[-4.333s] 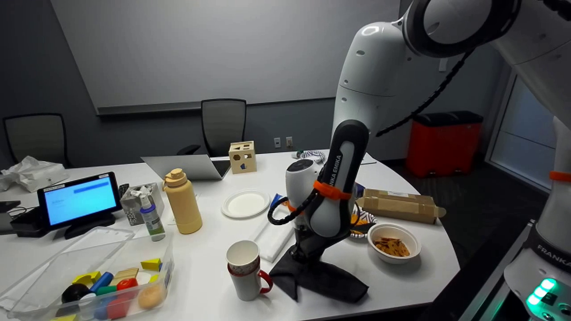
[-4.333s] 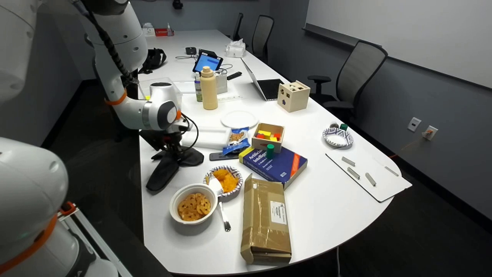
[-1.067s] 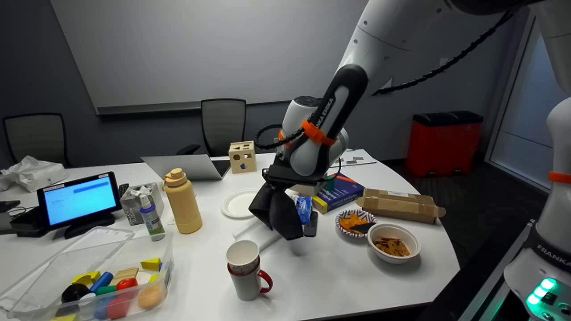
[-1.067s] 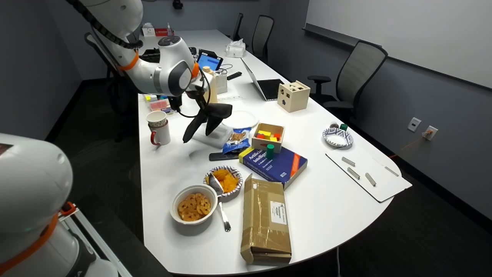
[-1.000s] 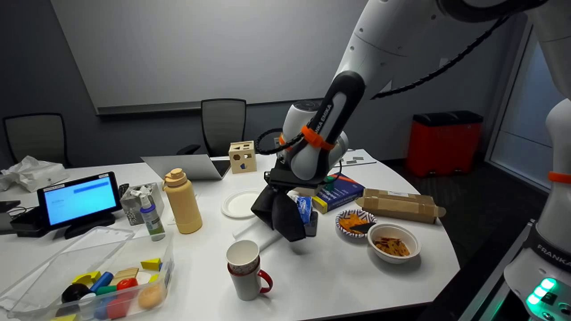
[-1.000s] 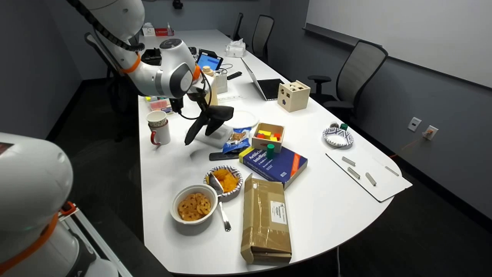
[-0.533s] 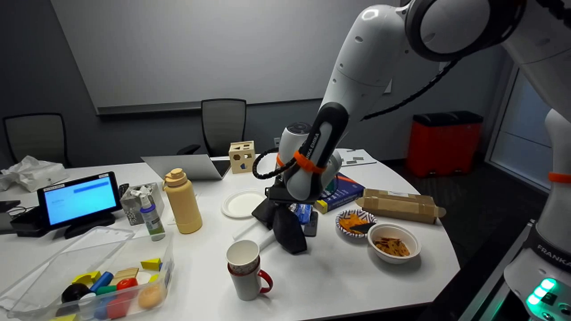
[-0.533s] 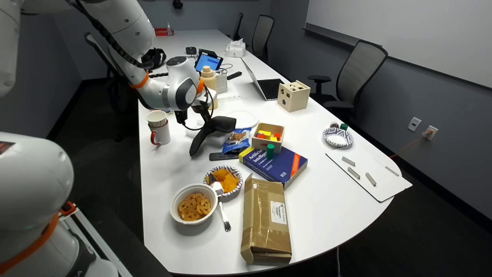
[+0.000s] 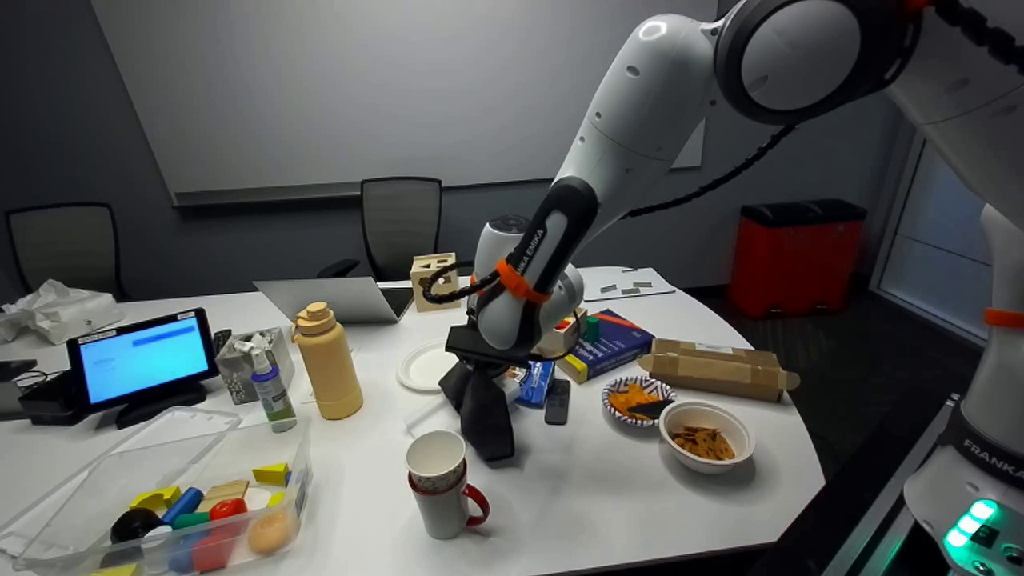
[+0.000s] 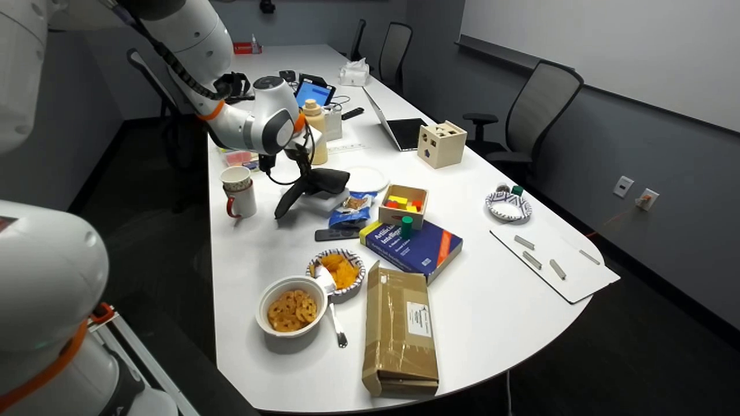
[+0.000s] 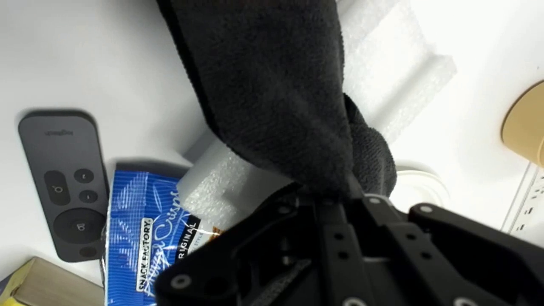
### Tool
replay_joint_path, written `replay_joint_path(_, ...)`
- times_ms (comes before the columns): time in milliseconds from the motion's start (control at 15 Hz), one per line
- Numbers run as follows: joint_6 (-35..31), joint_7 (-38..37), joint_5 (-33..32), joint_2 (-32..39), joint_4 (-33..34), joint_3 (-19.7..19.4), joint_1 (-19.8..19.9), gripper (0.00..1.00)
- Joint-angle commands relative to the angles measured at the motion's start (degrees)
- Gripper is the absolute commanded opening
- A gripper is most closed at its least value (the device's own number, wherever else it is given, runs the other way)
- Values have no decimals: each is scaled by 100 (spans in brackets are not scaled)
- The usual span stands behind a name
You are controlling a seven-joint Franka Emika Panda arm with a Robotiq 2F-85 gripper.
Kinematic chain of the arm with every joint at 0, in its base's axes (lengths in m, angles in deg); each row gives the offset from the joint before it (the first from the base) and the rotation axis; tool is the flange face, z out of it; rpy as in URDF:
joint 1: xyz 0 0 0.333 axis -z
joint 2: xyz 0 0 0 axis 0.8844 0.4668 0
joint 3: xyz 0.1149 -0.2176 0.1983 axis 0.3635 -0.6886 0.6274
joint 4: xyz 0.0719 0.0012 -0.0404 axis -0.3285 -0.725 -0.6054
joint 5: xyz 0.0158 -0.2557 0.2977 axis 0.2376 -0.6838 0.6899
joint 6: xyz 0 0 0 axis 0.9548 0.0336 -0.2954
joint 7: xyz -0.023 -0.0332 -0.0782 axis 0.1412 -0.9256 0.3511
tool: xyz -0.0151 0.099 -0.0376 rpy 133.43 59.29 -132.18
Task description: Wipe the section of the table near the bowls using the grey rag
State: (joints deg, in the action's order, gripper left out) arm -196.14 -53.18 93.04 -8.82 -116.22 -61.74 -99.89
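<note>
Grey rag (image 11: 272,93): one, in one pincer (image 11: 349,199)

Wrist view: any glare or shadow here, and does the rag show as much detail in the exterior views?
Wrist view: the table is bright to near-white at upper right, the snack bag has shiny streaks yet readable print, the remote casts a soft shadow, and the rag shows its fuzzy texture; both exterior views: the rag is nearly black, with much less texture.
</note>
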Motion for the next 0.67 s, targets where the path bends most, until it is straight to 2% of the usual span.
replay_joint_path(0,171,-583,229,118,250,133,113,2)
replay_joint_path(467,16,-2148,402,235,118,24,6,2)
replay_joint_path(533,21,-2222,343,201,72,46,20,31)
replay_joint_path(600,-39,-2340,333,210,60,59,26,32)
